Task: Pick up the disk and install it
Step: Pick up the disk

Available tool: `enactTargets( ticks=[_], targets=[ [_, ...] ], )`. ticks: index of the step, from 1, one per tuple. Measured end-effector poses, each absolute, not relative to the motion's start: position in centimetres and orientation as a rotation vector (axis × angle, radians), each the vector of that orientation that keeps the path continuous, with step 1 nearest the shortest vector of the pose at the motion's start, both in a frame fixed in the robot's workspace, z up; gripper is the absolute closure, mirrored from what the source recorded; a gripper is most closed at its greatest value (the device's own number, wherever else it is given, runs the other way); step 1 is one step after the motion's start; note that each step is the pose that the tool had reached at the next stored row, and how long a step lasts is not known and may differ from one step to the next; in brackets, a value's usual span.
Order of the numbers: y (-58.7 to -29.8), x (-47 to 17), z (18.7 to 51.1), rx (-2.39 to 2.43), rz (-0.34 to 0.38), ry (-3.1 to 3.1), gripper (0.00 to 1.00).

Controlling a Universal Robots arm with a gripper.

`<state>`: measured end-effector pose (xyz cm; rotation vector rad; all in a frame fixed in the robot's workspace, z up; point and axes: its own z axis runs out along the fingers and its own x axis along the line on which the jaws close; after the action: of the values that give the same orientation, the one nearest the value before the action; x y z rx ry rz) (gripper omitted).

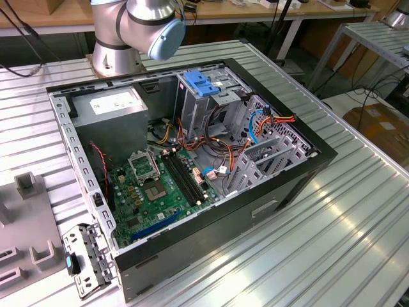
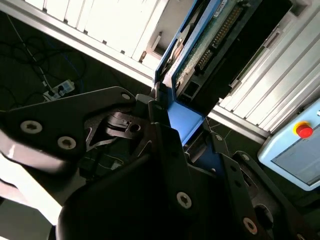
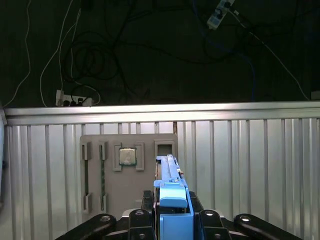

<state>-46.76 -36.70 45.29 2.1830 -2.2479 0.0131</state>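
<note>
Disk (image 2: 210, 40) hangs edge-on over the grey tray (image 3: 145, 185) on the desk (image 3: 250, 165); the hand (image 2: 182, 125) is clamped on its blue carrier end, likely leaving the drive body free for insertion.

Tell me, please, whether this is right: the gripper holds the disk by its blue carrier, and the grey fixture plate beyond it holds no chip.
Not quite: in the first wrist view the grey fixture plate holds a silver chip. The gripper does hold the disk by its blue carrier.
</note>
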Motion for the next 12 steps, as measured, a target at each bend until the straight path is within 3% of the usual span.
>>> enactTargets(
  ticks=[12],
  targets=[
    [-36.7, -46.8, 47.6, 2.182, 0.012, -2.247, 0.63]
  ],
)
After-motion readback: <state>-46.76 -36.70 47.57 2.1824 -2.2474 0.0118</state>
